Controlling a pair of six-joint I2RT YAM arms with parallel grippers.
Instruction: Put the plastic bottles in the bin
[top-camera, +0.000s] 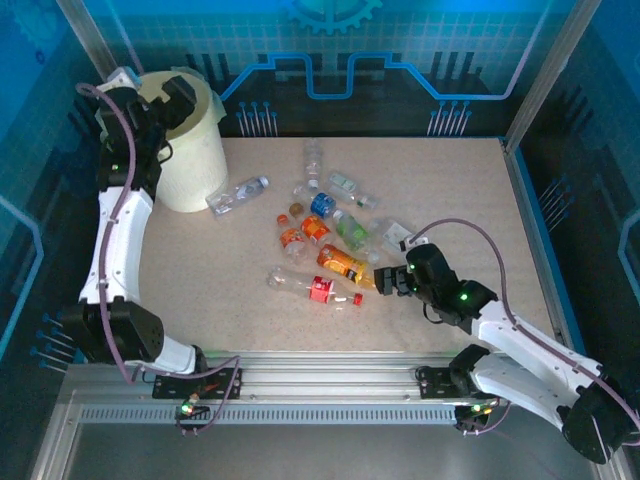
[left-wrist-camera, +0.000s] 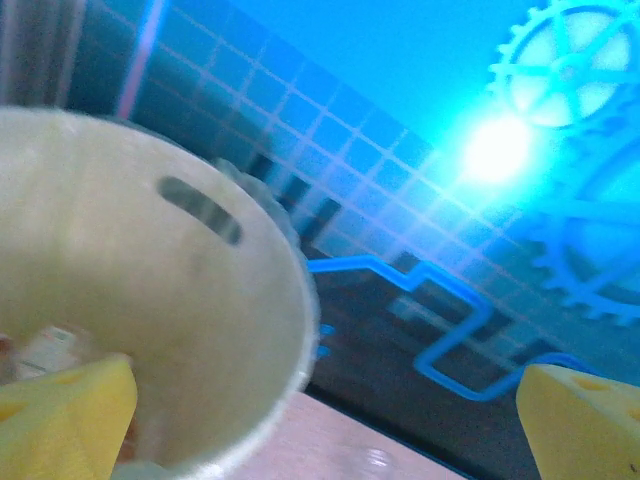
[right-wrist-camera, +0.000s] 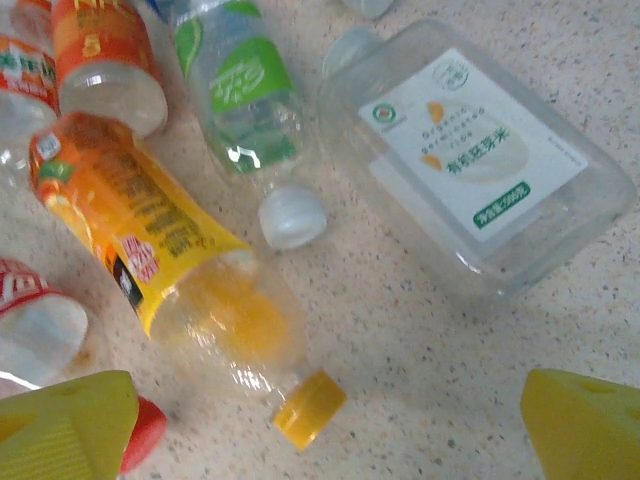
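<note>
Several plastic bottles lie scattered mid-table. Among them are an orange-yellow labelled bottle (top-camera: 345, 265), a red-labelled one (top-camera: 315, 288), a green-labelled one (top-camera: 352, 232) and a clear one (top-camera: 237, 192) beside the bin (top-camera: 195, 150). My left gripper (top-camera: 175, 95) hangs over the bin's mouth, open and holding nothing; in its wrist view the gripper (left-wrist-camera: 325, 445) sits above the bin's rim and inner wall (left-wrist-camera: 150, 300). My right gripper (top-camera: 385, 280) is low at the cluster's near right edge. It (right-wrist-camera: 325, 445) is open, with the orange bottle (right-wrist-camera: 180, 260) and its yellow cap (right-wrist-camera: 310, 408) just ahead of the fingers.
A flat clear container with a white label (right-wrist-camera: 470, 160) lies right of the orange bottle, and a green-labelled bottle (right-wrist-camera: 240, 90) with a white cap (right-wrist-camera: 293, 215) lies behind it. A red cap (right-wrist-camera: 145, 435) is partly hidden behind my right gripper's left finger. Blue panels wall the table.
</note>
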